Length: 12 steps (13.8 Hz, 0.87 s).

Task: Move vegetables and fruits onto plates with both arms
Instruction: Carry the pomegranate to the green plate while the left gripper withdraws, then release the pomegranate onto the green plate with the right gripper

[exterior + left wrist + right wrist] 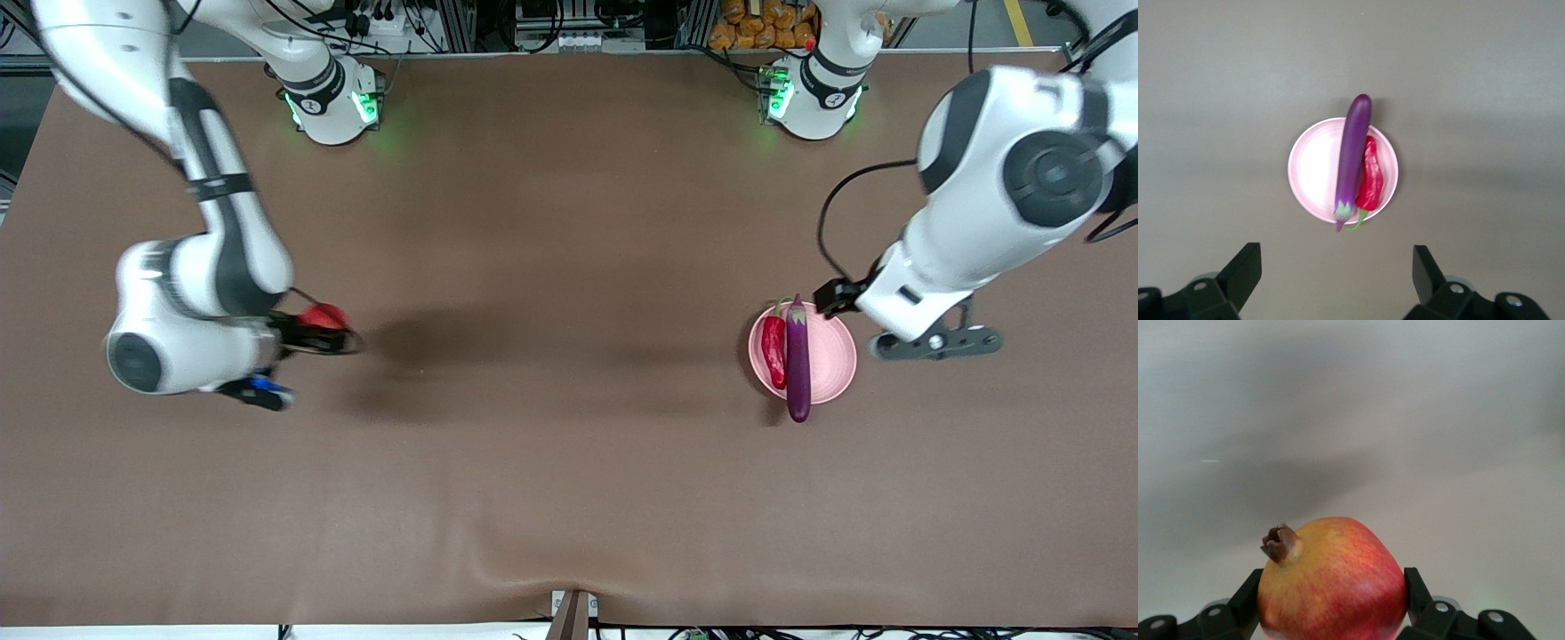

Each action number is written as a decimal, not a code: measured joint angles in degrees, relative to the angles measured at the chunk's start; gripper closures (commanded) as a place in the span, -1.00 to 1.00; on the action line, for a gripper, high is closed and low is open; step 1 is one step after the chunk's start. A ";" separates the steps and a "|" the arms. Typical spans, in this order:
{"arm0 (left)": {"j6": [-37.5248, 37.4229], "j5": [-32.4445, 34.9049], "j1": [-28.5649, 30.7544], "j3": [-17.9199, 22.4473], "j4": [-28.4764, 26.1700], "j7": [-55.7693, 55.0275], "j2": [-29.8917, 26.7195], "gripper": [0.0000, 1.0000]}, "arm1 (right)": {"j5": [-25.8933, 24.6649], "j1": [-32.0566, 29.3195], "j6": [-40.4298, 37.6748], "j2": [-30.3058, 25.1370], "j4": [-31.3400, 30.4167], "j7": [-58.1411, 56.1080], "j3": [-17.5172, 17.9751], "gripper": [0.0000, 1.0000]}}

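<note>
1. The pomegranate [1331,580] sat clamped between the two fingers of the right gripper [311,333], up in the air over bare brown table near the right arm's end. It looked firm and round, with a smooth, probably slick rind and a dry brown crown; judged fairly heavy for its size, it would be best held across its widest part, as it was, since a rounder grip point could let it roll out.
2. The eggplant [797,360] and the red chili pepper [775,349] lay side by side and touching on the pink plate [836,351], toward the left arm's end; the eggplant's rounded tip overhung the rim on the side nearer the front camera. Both seemed light; the eggplant's glossy skin was likely slippery.
3. The right arm was folded low, wrist turned sideways, carrying the fruit.
4. The left gripper [933,340] hung just beside the plate with its fingers [1238,277] spread wide and empty; that arm was moving away from the plate.
</note>
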 measured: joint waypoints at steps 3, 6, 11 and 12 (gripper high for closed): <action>-0.48 -0.01 0.20 1.73 -4.76 5.74 -5.05 -1.00 | -4.24 -1.47 0.49 0.16 -1.71 -13.44 -6.64 1.00; -1.09 -0.01 2.57 2.80 -8.24 11.62 -9.44 -1.00 | -6.32 -4.71 2.98 1.42 -2.53 -24.92 -10.19 1.00; -3.72 -0.04 3.74 5.40 -9.23 18.44 -13.76 -1.00 | -8.25 -7.51 9.69 4.89 -2.24 -30.73 -12.49 0.19; -4.09 -0.04 3.65 6.06 -9.24 19.12 -14.36 -1.00 | -8.24 -7.51 10.15 5.83 -1.86 -30.73 -12.52 -0.99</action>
